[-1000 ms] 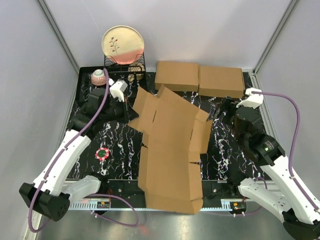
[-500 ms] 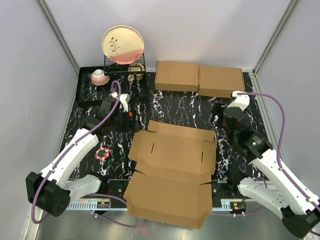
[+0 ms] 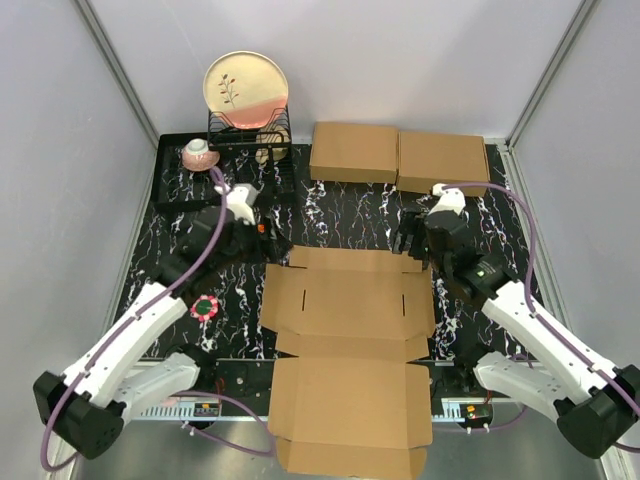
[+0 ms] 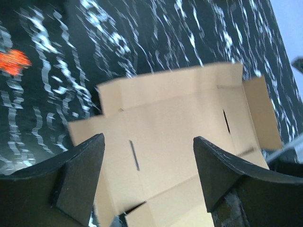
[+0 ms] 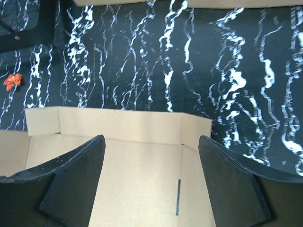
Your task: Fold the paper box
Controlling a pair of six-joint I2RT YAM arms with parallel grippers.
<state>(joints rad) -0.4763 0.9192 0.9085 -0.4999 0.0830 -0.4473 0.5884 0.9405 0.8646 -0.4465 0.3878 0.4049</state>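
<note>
The paper box [image 3: 348,330] lies flat and unfolded on the black marbled table, a brown creased sheet with flaps and slots; its near end hangs over the table's front edge. My left gripper [image 3: 262,236] hovers open just off the sheet's far-left corner with nothing between its fingers. In the left wrist view the gripper [image 4: 149,175] looks down on the paper box [image 4: 175,123]. My right gripper [image 3: 407,240] stands open over the far-right corner, empty. The right wrist view shows the gripper [image 5: 151,182] above the paper box's [image 5: 137,156] far flap.
Two flat brown boxes [image 3: 355,150] [image 3: 443,160] sit side by side at the back. A dish rack [image 3: 248,135] with a plate [image 3: 246,85] stands at the back left, a pink cup [image 3: 197,153] beside it. A small red-and-green object [image 3: 205,306] lies left of the sheet.
The sheet, held up and twisted a second ago, has dropped flat and squared up. The left gripper opened and let it go. The right gripper moved in toward the sheet's far-right corner.
</note>
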